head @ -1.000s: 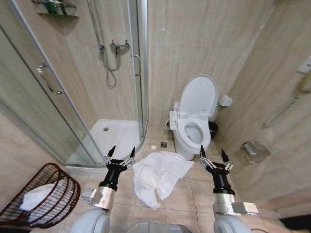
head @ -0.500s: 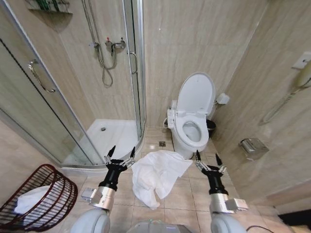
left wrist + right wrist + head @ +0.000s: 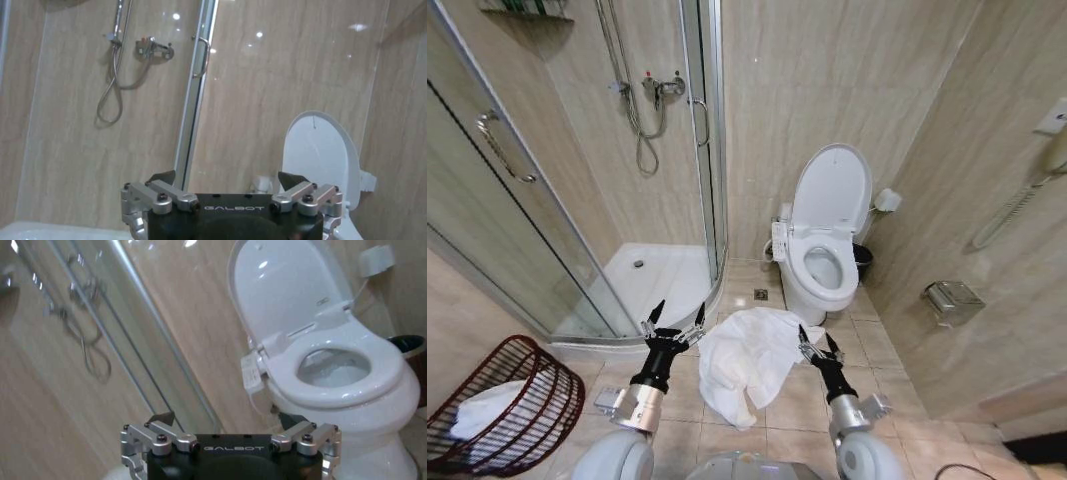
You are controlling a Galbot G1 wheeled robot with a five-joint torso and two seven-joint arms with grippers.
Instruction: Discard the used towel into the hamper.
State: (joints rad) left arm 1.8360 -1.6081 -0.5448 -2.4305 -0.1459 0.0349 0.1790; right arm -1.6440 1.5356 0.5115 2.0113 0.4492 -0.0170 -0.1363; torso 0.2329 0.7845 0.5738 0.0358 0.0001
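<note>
1 hamper (image 3: pixel 502 405), 2 white towels – 1 on floor (image 3: pixel 747 365), 1 in hamper (image 3: pixel 482 408); 1 toilet (image 3: pixel 825 255).

On the floor (image 3: pixel 797 410), the towel (image 3: pixel 749 362) lies before the toilet (image 3: pixel 825 262), between both claws. The hamper (image 3: pixel 502 405) stands far left, below the shower stall (image 3: pixel 642 275).

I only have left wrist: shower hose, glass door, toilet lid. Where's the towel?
Observer: The towel lies crumpled on the floor tiles between the two grippers, in front of the toilet.
Operator: Hamper?
Observer: The hamper sits on the floor to the robot's left, tilted, with white cloth already inside.
Operator: Right gripper doing anything?
Observer: The right gripper is open at the towel's right edge, not holding it. The left gripper is open beside the towel's left edge.
</note>
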